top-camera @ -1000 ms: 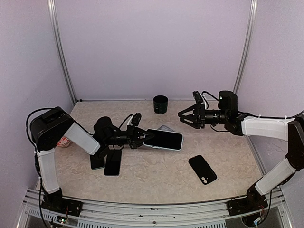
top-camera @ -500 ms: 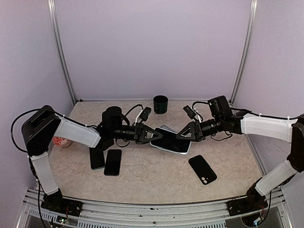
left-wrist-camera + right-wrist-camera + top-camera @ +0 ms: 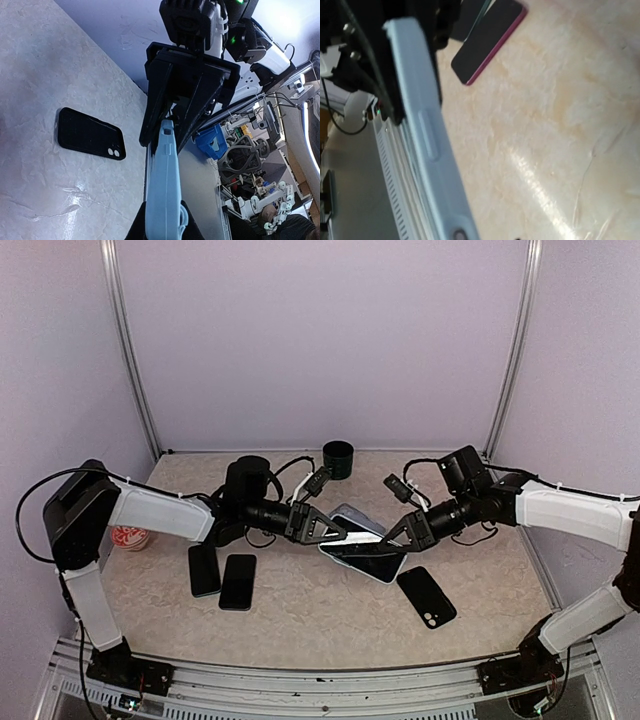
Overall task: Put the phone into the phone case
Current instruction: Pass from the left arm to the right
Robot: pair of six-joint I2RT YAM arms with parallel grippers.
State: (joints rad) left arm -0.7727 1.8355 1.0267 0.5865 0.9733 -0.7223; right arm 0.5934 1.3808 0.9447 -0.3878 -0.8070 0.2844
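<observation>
Phone (image 3: 368, 562) and phone case (image 3: 162, 190) hung together over the middle of the bench, a little toward its right edge and clear of the surface. Dark glass showed inside a pale blue rim, so the phone appeared to lie in the case. Whether every corner was seated could not be told.

The left gripper (image 3: 338, 536) was clamped on the left end of the case, its fingers closed across the thin edge. The right gripper (image 3: 398, 537) met the opposite end head-on. In the left wrist view its two black fingers stood either side of the far end, and the blue edge ran straight from one gripper toward the other. Whether those fingers pressed on the case or only straddled it could not be told.

The long axis lay along the line between the two grippers, roughly parallel to the near edge, with the right end dipping toward the near right corner. The glass faced up and toward the near edge, and the back of the case faced the far edge.

With both arms at opposite ends of that axis, neither was nearer. The left seemed placed to act as the anchor, and the right to do any squeezing at its own end.

A black slab (image 3: 427, 597), phone or case, lay flat toward the near right corner.
</observation>
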